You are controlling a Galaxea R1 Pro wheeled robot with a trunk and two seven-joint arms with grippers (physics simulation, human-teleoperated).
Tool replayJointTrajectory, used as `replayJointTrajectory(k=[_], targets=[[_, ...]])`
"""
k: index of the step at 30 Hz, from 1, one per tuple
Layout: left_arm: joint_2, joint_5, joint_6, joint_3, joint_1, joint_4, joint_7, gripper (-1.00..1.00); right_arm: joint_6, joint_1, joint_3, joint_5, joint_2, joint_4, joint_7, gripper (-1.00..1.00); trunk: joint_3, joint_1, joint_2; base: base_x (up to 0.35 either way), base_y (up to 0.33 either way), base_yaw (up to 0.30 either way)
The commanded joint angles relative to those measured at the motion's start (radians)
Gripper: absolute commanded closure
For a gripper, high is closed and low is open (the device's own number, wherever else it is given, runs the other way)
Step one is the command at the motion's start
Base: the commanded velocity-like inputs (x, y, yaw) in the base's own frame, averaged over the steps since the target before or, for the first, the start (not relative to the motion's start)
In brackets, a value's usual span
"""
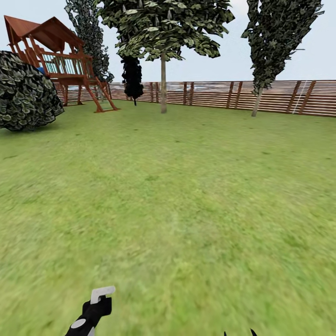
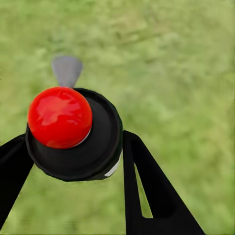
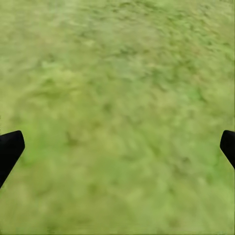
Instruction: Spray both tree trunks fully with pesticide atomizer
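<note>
The pesticide atomizer (image 1: 99,303), dark with a white nozzle, is held low over the lawn at the near left of the head view. My left gripper (image 2: 73,149) is shut on its black body, just below the red cap (image 2: 59,116), with a black finger on either side. My right gripper (image 3: 117,147) is open over bare grass, and its tips (image 1: 239,333) poke in at the near right. Two trees stand far ahead by the fence: one trunk (image 1: 163,84) near the middle, the other trunk (image 1: 255,105) to the right. No white specks show on them.
A brown slat fence (image 1: 280,97) closes the far side of the lawn. A wooden play tower (image 1: 60,60) and a round dark bush (image 1: 25,93) stand at the far left. A dark shrub (image 1: 132,79) hangs by the fence. Open grass (image 1: 186,186) stretches between me and the trees.
</note>
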Motion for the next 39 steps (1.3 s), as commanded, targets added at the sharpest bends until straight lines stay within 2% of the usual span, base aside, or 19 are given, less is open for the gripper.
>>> replayJointTrajectory(k=[1,39], targets=[[0.000,0.000,0.000,0.000,0.000,0.000,0.000,1.00,0.000,0.000,0.000,0.000,0.000,0.000,0.000,-1.00,0.000,0.000,0.000,0.327,0.144,0.000],[-0.003,0.000,-0.001,0.001,0.001,0.001,0.000,1.00,0.000,0.000,0.000,0.000,0.000,0.000,0.000,-1.00,0.000,0.000,0.000,0.325,0.128,0.000]])
